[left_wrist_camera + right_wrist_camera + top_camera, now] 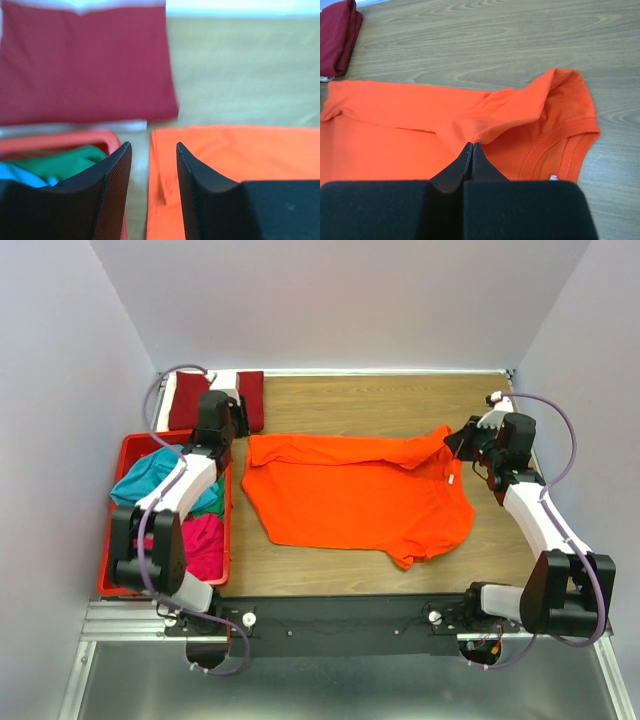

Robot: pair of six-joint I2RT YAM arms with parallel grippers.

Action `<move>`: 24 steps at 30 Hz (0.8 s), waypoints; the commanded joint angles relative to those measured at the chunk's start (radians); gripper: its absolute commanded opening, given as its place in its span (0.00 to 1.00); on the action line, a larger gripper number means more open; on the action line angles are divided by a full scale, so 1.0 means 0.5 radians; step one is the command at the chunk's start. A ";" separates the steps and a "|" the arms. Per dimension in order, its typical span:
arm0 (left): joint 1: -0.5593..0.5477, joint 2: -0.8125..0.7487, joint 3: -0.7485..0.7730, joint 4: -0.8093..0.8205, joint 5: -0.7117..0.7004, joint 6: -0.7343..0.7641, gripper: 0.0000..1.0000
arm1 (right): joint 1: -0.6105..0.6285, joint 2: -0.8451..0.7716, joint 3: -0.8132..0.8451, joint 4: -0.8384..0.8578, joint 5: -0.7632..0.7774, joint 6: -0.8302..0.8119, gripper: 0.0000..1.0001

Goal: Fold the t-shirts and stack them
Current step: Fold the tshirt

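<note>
A bright orange t-shirt (350, 495) lies spread on the wooden table, its far edge folded over toward me. My right gripper (457, 443) is shut on a pinch of this fold beside the collar (472, 144); the collar (560, 145) lies to its right. My left gripper (241, 427) is open and empty, hovering over the shirt's far left corner (153, 146), the orange cloth (240, 160) below and right of it. A folded dark red t-shirt (215, 398) lies at the far left corner and shows in the left wrist view (85, 65).
A red crate (127, 445) at the left edge holds crumpled teal (150, 478), magenta (200, 545) and green (60, 162) t-shirts. Bare wood lies beyond and right of the orange shirt. Grey walls close in three sides.
</note>
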 commanded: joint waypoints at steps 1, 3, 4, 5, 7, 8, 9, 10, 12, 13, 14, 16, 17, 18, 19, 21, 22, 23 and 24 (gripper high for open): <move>-0.017 -0.287 0.016 0.183 -0.055 0.015 0.49 | -0.013 -0.065 -0.023 -0.079 0.005 -0.067 0.01; -0.013 -0.404 0.003 0.214 -0.058 0.046 0.50 | -0.013 -0.065 -0.026 -0.094 0.002 -0.086 0.01; -0.016 -0.438 -0.009 0.244 -0.064 0.065 0.50 | -0.013 -0.068 -0.035 -0.097 -0.013 -0.092 0.01; -0.017 -0.478 -0.024 0.263 -0.064 0.083 0.50 | -0.013 -0.068 -0.044 -0.097 -0.025 -0.092 0.01; -0.013 -0.579 -0.073 0.281 -0.107 0.129 0.54 | -0.013 -0.075 -0.053 -0.097 -0.038 -0.101 0.01; -0.016 -0.610 -0.089 0.288 -0.125 0.135 0.57 | -0.013 -0.078 -0.059 -0.097 -0.047 -0.104 0.01; -0.017 -0.671 -0.125 0.288 -0.150 0.144 0.62 | -0.013 -0.078 -0.062 -0.152 -0.053 -0.104 0.01; -0.017 -0.693 -0.144 0.288 -0.156 0.160 0.64 | -0.013 -0.072 -0.062 -0.159 -0.056 -0.107 0.01; -0.017 -0.742 -0.208 0.285 -0.129 0.157 0.64 | -0.013 -0.056 -0.059 -0.165 -0.068 -0.110 0.01; -0.017 -0.788 -0.230 0.282 -0.110 0.157 0.64 | -0.013 -0.053 -0.056 -0.180 -0.074 -0.110 0.01; -0.017 -0.812 -0.251 0.269 -0.098 0.145 0.64 | -0.013 -0.047 -0.050 -0.186 -0.087 -0.110 0.01; -0.016 -0.883 -0.319 0.254 -0.055 0.145 0.64 | -0.013 -0.041 -0.050 -0.211 -0.105 -0.110 0.01; -0.017 -0.907 -0.346 0.254 -0.046 0.141 0.64 | -0.013 -0.041 -0.050 -0.217 -0.108 -0.113 0.01; -0.017 -0.932 -0.398 0.251 -0.031 0.141 0.64 | -0.013 -0.041 -0.053 -0.229 -0.117 -0.119 0.01; -0.013 -0.978 -0.423 0.245 -0.021 0.144 0.64 | -0.013 -0.044 -0.053 -0.253 -0.130 -0.129 0.01; -0.016 -1.021 -0.487 0.236 -0.006 0.160 0.64 | -0.013 -0.056 -0.053 -0.293 -0.173 -0.144 0.01; -0.017 -1.061 -0.503 0.232 0.003 0.169 0.64 | -0.013 -0.062 -0.053 -0.318 -0.191 -0.156 0.01; -0.017 -1.076 -0.515 0.214 0.009 0.175 0.64 | -0.013 -0.081 -0.056 -0.373 -0.206 -0.168 0.01; -0.017 -1.098 -0.536 0.205 0.022 0.181 0.64 | -0.013 -0.093 -0.059 -0.398 -0.200 -0.187 0.02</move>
